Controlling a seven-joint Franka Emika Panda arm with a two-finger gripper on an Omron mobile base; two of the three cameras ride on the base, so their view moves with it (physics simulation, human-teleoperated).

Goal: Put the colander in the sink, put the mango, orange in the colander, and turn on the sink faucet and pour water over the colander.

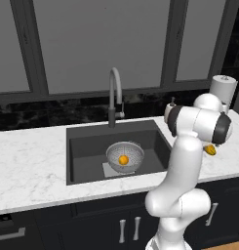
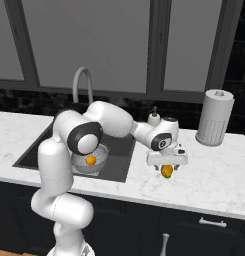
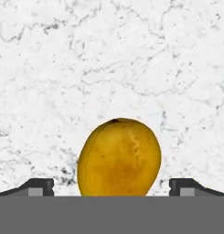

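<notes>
Left base view: one colander [image 1: 125,156] in sink [image 1: 87,146], one orange [image 1: 123,159] inside it, right base view: one mango [image 2: 167,171] on counter [image 2: 214,170] under gripper [image 2: 167,166], hand view: fingers [image 3: 38,186] spread wide, mango between, ungripped.

Marble counter [image 3: 131,68] bare around mango [image 3: 119,157]; paper towel roll [image 2: 214,118] far right; soap dispenser [image 2: 154,117] far left; sink [image 2: 121,165] left.

A home kitchen is showing here: a marble counter [image 1: 33,161] is surrounding the sink [image 1: 87,146], the sink faucet [image 1: 114,95] rising behind it, dark cabinets [image 1: 106,219] below.
</notes>
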